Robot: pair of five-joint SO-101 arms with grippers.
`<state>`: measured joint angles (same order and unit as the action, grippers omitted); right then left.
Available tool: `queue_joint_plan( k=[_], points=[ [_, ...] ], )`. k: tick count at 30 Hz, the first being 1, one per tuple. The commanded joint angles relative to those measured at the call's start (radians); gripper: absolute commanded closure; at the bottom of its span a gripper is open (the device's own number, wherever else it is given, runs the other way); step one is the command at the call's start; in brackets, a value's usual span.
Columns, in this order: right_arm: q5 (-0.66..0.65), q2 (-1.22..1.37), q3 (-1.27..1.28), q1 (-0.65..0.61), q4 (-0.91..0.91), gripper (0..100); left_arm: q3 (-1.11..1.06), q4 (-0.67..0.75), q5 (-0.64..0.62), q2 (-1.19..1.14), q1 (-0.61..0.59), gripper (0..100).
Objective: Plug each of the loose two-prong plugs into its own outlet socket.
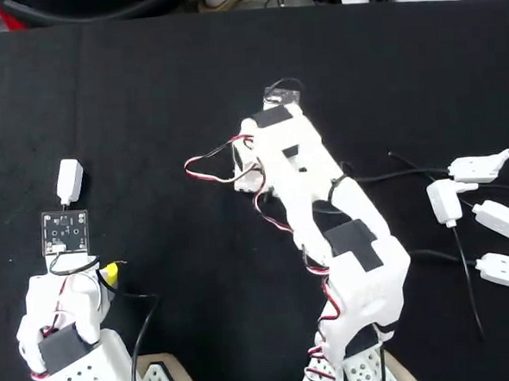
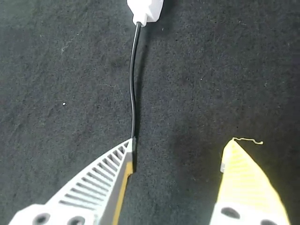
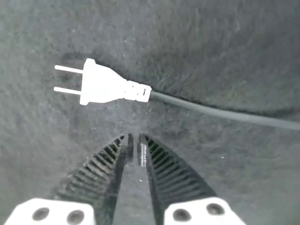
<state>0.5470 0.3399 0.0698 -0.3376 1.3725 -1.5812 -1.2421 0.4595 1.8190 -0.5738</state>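
Note:
A white two-prong plug (image 3: 103,86) lies flat on the black cloth, its black cable (image 3: 220,112) trailing away. My right gripper (image 3: 135,137) is shut on nothing, its tips a short way from the plug's cable end. My left gripper (image 2: 180,140) is open, with a white finger (image 2: 101,180) and a yellow one (image 2: 243,173). A black cable (image 2: 132,93) runs from beside the white fingertip to a white outlet socket (image 2: 145,8) ahead. The same white body (image 1: 68,180) lies just beyond the left arm (image 1: 69,331) in the high view.
Several white plugs and socket pieces (image 1: 485,219) with black cables lie clustered at the table's right edge. The right arm (image 1: 325,212) stretches across the middle of the black cloth (image 1: 145,102). Red and white servo wires (image 1: 210,169) loop out beside it.

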Motion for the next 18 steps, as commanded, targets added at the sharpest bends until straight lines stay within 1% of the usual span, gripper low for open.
queue_joint_plan(
  k=[1, 5, 9, 12, 13, 15, 18],
  points=[
    [-0.048, -0.018, -0.061, 0.066, 0.028, 98.5, 0.007, 0.018, 0.005, 0.003, 0.013, 70],
    [-0.049, -0.024, -0.105, 0.061, 0.117, 98.1, 0.007, 0.018, 0.005, 0.003, 0.013, 70],
    [-0.055, -0.015, -0.125, 0.015, 0.209, 98.1, 0.007, 0.018, 0.005, 0.003, 0.013, 70],
    [-0.060, -0.013, -0.101, 0.008, 0.209, 98.0, 0.007, 0.018, 0.005, 0.003, 0.010, 70],
    [-0.080, -0.008, -0.090, 0.014, 0.203, 97.5, 0.007, 0.018, 0.005, 0.003, 0.010, 70],
    [-0.153, 0.019, -0.077, 0.035, 0.203, 93.6, 0.007, 0.018, 0.005, 0.003, 0.010, 70],
    [-0.232, 0.065, -0.077, 0.052, 0.222, 84.6, 0.007, 0.018, 0.005, 0.003, 0.010, 70]
  ],
)
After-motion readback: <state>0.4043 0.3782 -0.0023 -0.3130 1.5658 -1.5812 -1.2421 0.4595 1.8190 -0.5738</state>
